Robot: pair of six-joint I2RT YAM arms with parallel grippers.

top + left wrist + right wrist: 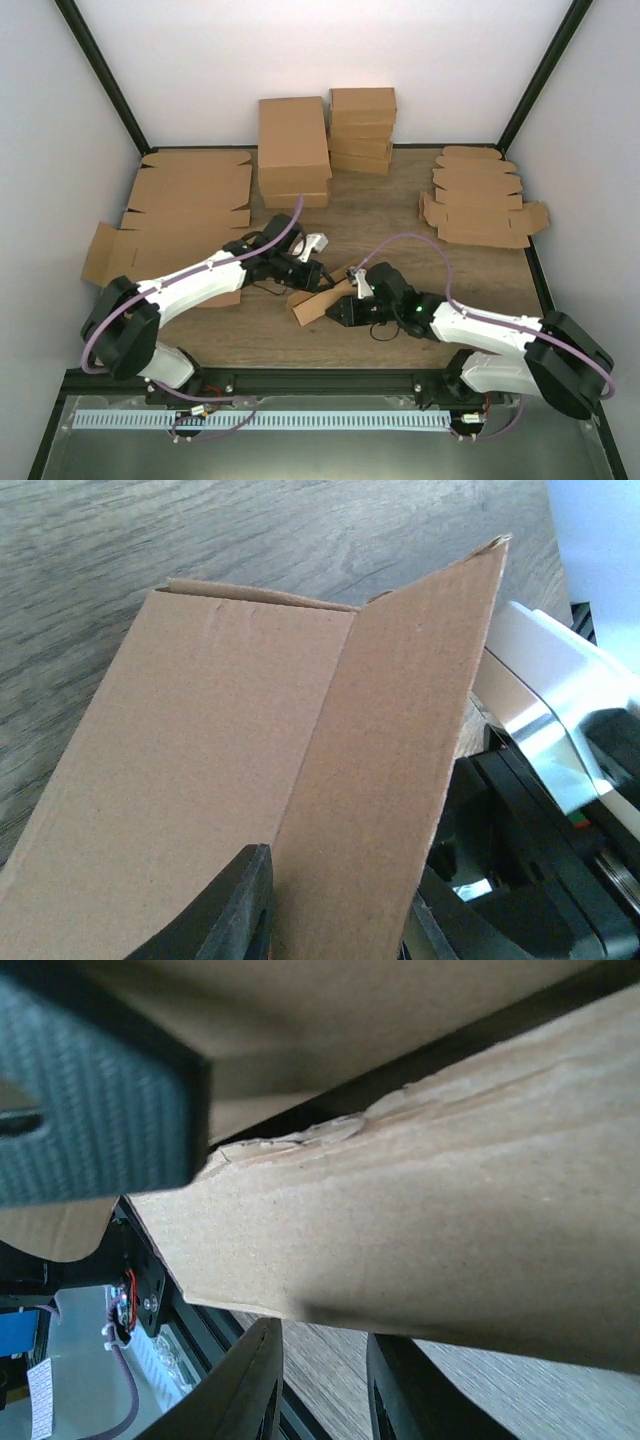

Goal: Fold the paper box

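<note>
The paper box (318, 300) is a small brown carton, partly folded, tilted just above the table's near middle between both grippers. My left gripper (305, 272) reaches it from the left. In the left wrist view a raised panel of the box (390, 760) stands between the black fingers (235, 910), and the gripper (340, 890) is shut on it. My right gripper (345, 303) meets the box's right end. In the right wrist view the box (430, 1220) lies across its fingertips; the gripper (322, 1332) shows a narrow gap with bare wood in it.
Two stacks of folded brown boxes (293, 150) (362, 130) stand at the back. Large flat blanks (190, 205) lie at the left and smaller flat blanks (480, 200) at the right. The black frame rail (320, 378) runs along the near edge.
</note>
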